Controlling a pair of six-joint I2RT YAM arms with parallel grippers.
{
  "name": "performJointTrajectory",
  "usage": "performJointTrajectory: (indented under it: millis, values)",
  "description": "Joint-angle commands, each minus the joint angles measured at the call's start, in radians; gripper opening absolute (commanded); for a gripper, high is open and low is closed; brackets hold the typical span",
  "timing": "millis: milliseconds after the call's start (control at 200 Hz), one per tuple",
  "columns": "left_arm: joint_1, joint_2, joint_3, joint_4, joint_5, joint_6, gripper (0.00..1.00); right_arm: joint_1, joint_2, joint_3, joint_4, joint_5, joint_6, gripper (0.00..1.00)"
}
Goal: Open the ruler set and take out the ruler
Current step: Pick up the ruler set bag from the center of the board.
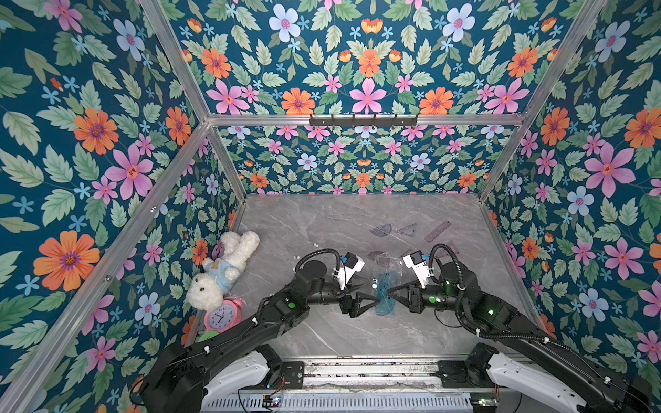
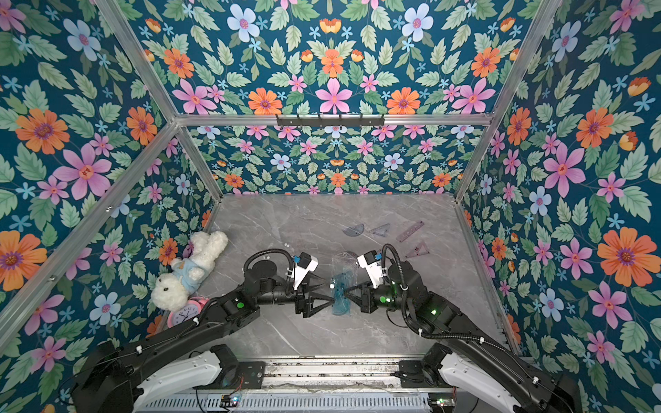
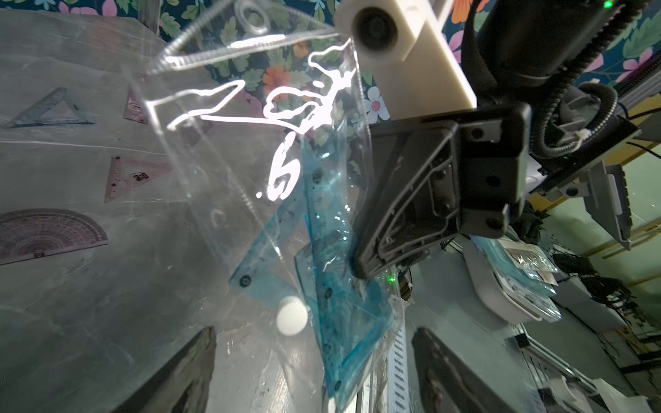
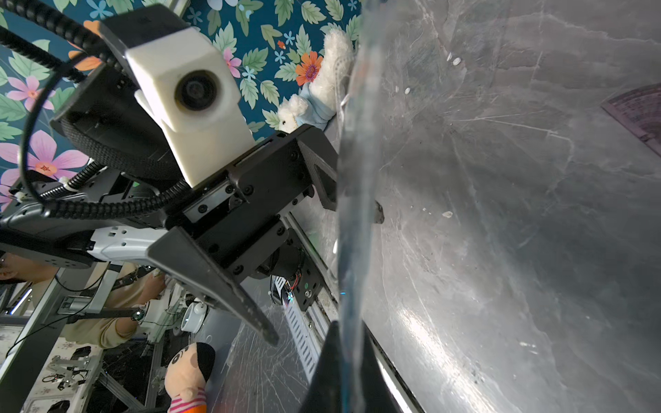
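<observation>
The right tool [image 1: 389, 290] pinches the pouch [image 1: 384, 271] upright over the counter [image 1: 322, 232], with the blue rulers [image 3: 332, 286] inside it. The left tool [image 1: 370, 293] stands spread just beside it, so pulling a ruler out is left.

Plush rabbit [image 1: 229, 262], white, blue shirt, lying at grey table's [image 1: 322, 332] left edge. Pink alarm clock [image 1: 221, 316], touching it. Black hook rail [image 1: 363, 121], back wall.
</observation>
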Motion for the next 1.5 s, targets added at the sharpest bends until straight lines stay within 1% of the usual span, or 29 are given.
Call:
performJointTrajectory:
  millis: [0, 165, 340, 360, 415, 455, 495, 590, 660, 805, 900, 975, 1040, 1130, 1185, 1355, 1495]
  values:
    - [0.000, 0.008, -0.003, 0.052, 0.057, 0.038, 0.85, -0.001, -0.008, 0.010, 0.014, 0.006, -0.029, 0.04]
    - [-0.001, 0.023, -0.019, 0.107, 0.072, -0.003, 0.78, -0.019, -0.027, 0.006, 0.034, 0.021, -0.028, 0.03]
    - [0.000, 0.029, -0.041, 0.196, 0.078, -0.059, 0.66, -0.034, -0.025, -0.002, 0.060, 0.018, -0.015, 0.03]
    - [0.000, 0.030, -0.043, 0.207, 0.079, -0.066, 0.63, -0.035, -0.023, -0.004, 0.062, 0.018, -0.014, 0.03]
    - [0.000, 0.030, -0.047, 0.223, 0.078, -0.080, 0.51, -0.036, -0.020, -0.007, 0.072, 0.021, -0.010, 0.03]
    - [0.000, 0.030, -0.048, 0.228, 0.075, -0.085, 0.45, -0.037, -0.017, -0.009, 0.077, 0.021, -0.007, 0.03]
    - [0.000, 0.032, -0.048, 0.230, 0.071, -0.088, 0.41, -0.038, -0.015, -0.009, 0.081, 0.022, -0.006, 0.03]
    - [0.000, 0.035, -0.049, 0.233, 0.064, -0.096, 0.26, -0.041, -0.009, -0.012, 0.087, 0.026, -0.003, 0.03]
    - [0.000, 0.038, -0.052, 0.240, 0.058, -0.105, 0.20, -0.043, -0.003, -0.012, 0.091, 0.026, -0.003, 0.03]
    - [0.000, 0.053, -0.051, 0.243, 0.053, -0.113, 0.00, -0.045, 0.001, -0.015, 0.099, 0.031, -0.002, 0.04]
    - [0.000, 0.058, -0.051, 0.244, 0.044, -0.116, 0.00, -0.046, -0.001, -0.016, 0.100, 0.036, -0.003, 0.08]
    - [0.000, 0.060, -0.051, 0.246, 0.034, -0.119, 0.00, -0.047, -0.005, -0.017, 0.103, 0.037, -0.003, 0.15]
    - [-0.001, 0.061, -0.050, 0.252, 0.028, -0.122, 0.00, -0.047, -0.006, -0.021, 0.109, 0.039, -0.003, 0.19]
    - [0.000, 0.065, -0.048, 0.263, 0.027, -0.129, 0.00, -0.047, -0.001, -0.025, 0.127, 0.035, 0.000, 0.29]
    - [0.000, 0.069, -0.046, 0.266, 0.028, -0.132, 0.00, -0.047, 0.007, -0.028, 0.142, 0.029, 0.003, 0.32]
    - [0.000, 0.085, -0.045, 0.283, 0.030, -0.141, 0.00, -0.046, 0.040, -0.038, 0.200, 0.010, 0.016, 0.39]
    - [-0.001, 0.099, -0.039, 0.291, 0.034, -0.146, 0.00, -0.046, 0.066, -0.041, 0.247, 0.006, 0.026, 0.39]
